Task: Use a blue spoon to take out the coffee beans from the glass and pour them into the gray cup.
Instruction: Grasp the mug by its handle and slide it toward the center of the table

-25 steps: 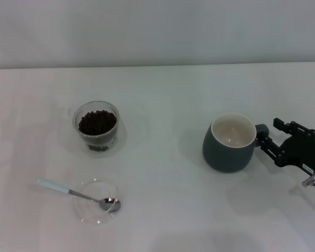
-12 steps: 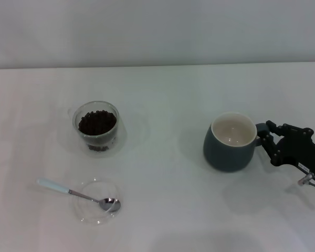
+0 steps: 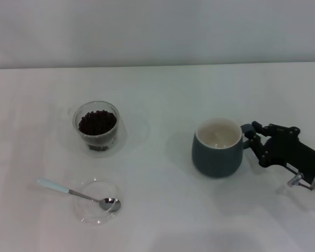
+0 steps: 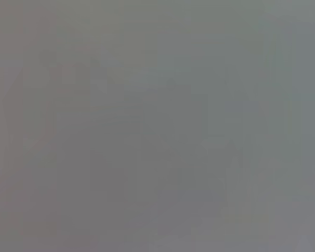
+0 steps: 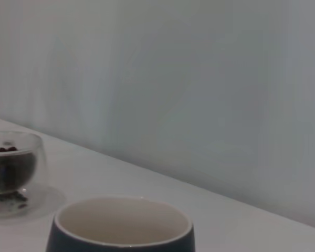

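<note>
Now the right gripper (image 3: 250,137) reaches in low, apparently clamped on the gray cup's (image 3: 215,155) handle, which its fingers hide.

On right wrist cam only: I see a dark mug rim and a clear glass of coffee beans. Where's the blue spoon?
Observer: The teaspoon with the pale-blue handle lies on the robot's left of the white table. Its metal bowl rests in a shallow clear glass dish, nearer the robot than the clear glass tumbler.
Operator: Anything holding it?
Observer: No. No gripper is near it, and the left arm is not in the head view.
Operator: Where's my right gripper?
Observer: The right gripper is at the loop handle of the dark blue-gray ceramic mug, on the mug's right side, jaws closed around the handle.
</note>
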`<state>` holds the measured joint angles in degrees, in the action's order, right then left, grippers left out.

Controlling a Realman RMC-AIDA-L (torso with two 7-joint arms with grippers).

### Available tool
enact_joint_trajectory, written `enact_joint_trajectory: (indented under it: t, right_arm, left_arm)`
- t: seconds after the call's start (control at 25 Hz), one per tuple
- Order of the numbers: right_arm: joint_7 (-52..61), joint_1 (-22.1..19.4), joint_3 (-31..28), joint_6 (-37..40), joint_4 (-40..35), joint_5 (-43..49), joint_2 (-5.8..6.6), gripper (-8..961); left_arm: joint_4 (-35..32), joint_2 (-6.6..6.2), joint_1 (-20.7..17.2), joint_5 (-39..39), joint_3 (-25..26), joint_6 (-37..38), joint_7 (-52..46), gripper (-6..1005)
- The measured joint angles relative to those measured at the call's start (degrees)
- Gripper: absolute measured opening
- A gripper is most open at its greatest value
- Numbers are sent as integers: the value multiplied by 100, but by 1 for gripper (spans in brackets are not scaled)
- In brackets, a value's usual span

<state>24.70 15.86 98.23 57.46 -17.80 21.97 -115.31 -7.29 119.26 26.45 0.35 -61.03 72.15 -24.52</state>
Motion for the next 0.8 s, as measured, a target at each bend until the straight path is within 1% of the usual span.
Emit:
enact_joint_trajectory:
  t: [0.4,0.6,0.8]
  right_arm:
    - [125,53,493,18,-227,-34,-39,181]
    - [115,71,944,19,-332,-388,-53,181]
    - [89,133,1150,-22,-373,-482,-60,180]
  left_arm:
    - [15,0,-6,0,-14,0,0,860]
    - [22,13,-9,0,-14,1,0,860]
    - [73,18,4,34,-22,8,-36,860]
